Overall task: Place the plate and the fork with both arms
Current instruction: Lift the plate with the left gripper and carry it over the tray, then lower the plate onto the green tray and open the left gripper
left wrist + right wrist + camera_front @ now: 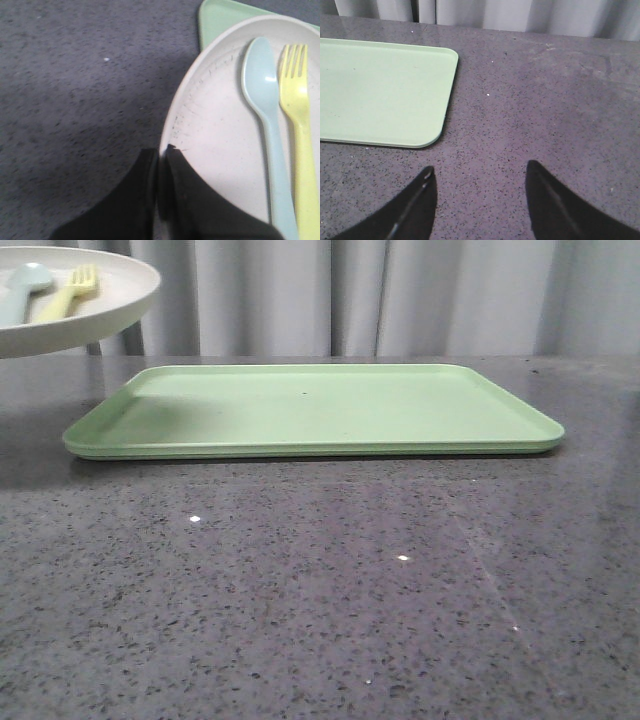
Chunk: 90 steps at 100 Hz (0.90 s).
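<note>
Plate: wide, shallow, pale beige-pink round plastic dish (100,300) with raised rim; held tilted in the air above the table's far left, rim pinched between black fingers (185,200).
Fork: small bright yellow plastic fork (300,150), lying flat inside the plate, just beside a pale blue utensil.
</note>
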{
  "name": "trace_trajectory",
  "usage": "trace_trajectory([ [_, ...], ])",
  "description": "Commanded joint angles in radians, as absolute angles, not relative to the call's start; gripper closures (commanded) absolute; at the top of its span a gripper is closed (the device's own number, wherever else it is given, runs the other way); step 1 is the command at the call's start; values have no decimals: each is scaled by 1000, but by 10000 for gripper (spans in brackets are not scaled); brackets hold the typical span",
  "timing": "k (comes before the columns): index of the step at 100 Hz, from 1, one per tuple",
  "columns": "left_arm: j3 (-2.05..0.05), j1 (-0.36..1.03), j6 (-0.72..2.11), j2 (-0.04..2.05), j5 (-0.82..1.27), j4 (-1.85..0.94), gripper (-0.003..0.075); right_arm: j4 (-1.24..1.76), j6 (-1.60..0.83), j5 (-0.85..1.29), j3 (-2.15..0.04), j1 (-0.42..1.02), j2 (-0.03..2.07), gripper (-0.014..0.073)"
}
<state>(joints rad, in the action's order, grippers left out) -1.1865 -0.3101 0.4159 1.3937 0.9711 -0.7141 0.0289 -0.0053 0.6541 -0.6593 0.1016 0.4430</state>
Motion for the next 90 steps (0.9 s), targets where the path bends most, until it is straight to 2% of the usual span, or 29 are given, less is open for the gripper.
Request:
trace_trajectory([
  [1,-1260,-243,373,1396,911,-792,741,29,-11,583,-695,96,456,179],
  [24,-1344,-36,281,1489,774,-792,741,29,-11,585,-695,96,456,179],
  [56,-1357,203,201,1637,592,-792,741,30,-11,599,-694,96,456,179],
  [90,-1357,278,138,1736,485,-792,741,30,-11,642,-694,96,456,179],
])
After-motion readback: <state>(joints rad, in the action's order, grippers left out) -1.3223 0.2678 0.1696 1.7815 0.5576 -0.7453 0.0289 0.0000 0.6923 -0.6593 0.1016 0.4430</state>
